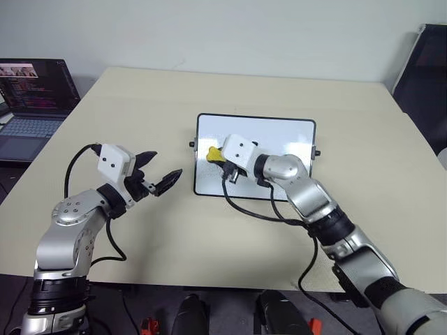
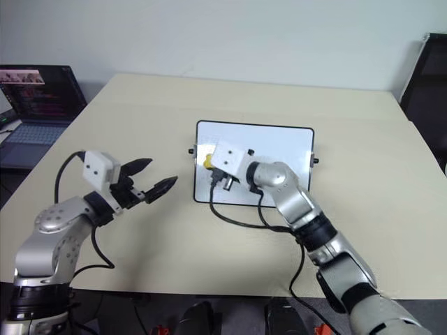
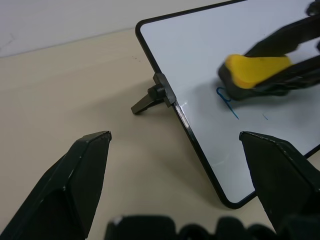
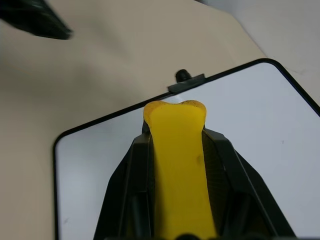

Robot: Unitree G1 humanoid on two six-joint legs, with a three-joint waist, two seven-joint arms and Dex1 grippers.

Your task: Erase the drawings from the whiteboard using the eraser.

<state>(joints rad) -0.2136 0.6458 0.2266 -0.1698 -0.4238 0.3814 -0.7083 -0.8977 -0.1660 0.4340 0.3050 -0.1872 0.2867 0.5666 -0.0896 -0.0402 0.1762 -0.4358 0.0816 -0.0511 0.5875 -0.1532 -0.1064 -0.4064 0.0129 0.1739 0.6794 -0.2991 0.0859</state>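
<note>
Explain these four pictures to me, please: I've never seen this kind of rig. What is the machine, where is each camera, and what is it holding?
This is a two-armed humanoid robot at a beige table. Two pictures come from its head cameras, looking down over its arms; the other two come from a camera on each wrist. The right gripper is shut on a yellow eraser over the whiteboard, where thin blue drawings remain beside the eraser. The left gripper hangs open and empty beside the board. A laptop sits at the far left.
</note>
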